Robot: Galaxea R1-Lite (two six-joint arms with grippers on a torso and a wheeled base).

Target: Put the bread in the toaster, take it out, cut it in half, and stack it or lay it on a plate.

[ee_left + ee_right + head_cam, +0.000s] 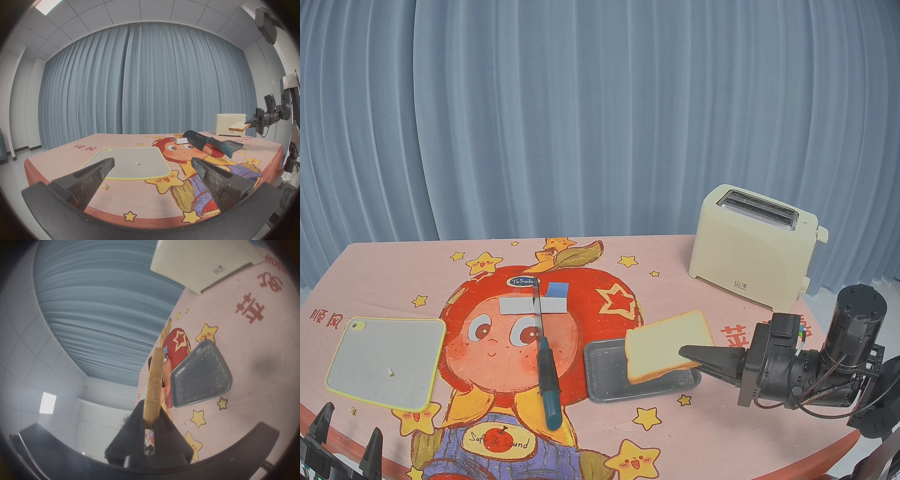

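A slice of bread (665, 345) hangs above the right end of a grey tray (606, 375), gripped by one edge in my right gripper (700, 356). In the right wrist view the slice (154, 383) stands edge-on between the shut fingers of that gripper (150, 421), with the tray (200, 377) below and apart from it. The cream toaster (753, 247) stands at the back right, slots up. A blue-handled knife (545, 356) lies in the table's middle. My left gripper (153, 165) stands open near the front left edge, before the cutting board (128, 159).
The grey cutting board (384, 362) with a yellow rim lies at the front left, a crumb on it. White and blue paper tags (534, 303) lie under the knife blade. The table's round front edge runs close to both arms. A curtain hangs behind.
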